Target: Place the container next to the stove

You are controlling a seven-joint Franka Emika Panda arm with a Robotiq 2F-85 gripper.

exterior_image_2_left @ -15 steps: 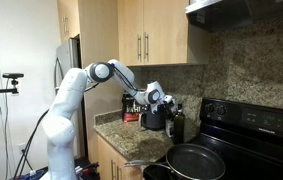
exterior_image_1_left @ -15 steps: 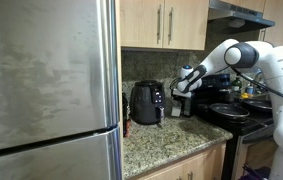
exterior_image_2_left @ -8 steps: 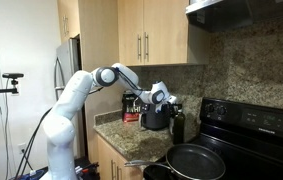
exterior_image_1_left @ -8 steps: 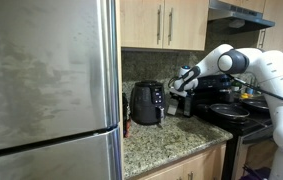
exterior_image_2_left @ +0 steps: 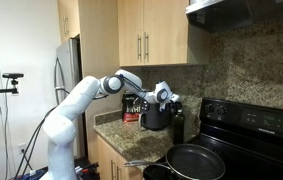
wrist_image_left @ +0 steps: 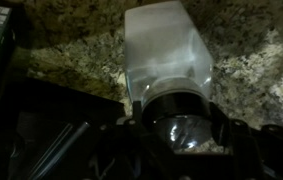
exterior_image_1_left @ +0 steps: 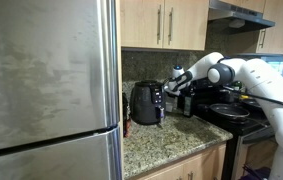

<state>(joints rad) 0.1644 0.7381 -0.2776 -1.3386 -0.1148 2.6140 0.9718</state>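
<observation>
In the wrist view my gripper is shut on the black lid of a clear plastic container, which hangs over the speckled granite counter. In both exterior views the gripper is above the counter between the black air fryer and the stove. The stove has a black cooktop and back panel with dark pans on it. The container is hard to make out in the exterior views.
A large steel fridge fills the near side in an exterior view. Wooden cabinets hang above the counter and a range hood hangs over the stove. A black and red bag stands beside the air fryer by the tall wooden panel.
The arm has stretched further out and its elbow has swung toward the air fryer. The gripper has shifted a little over the counter, still holding the container.
</observation>
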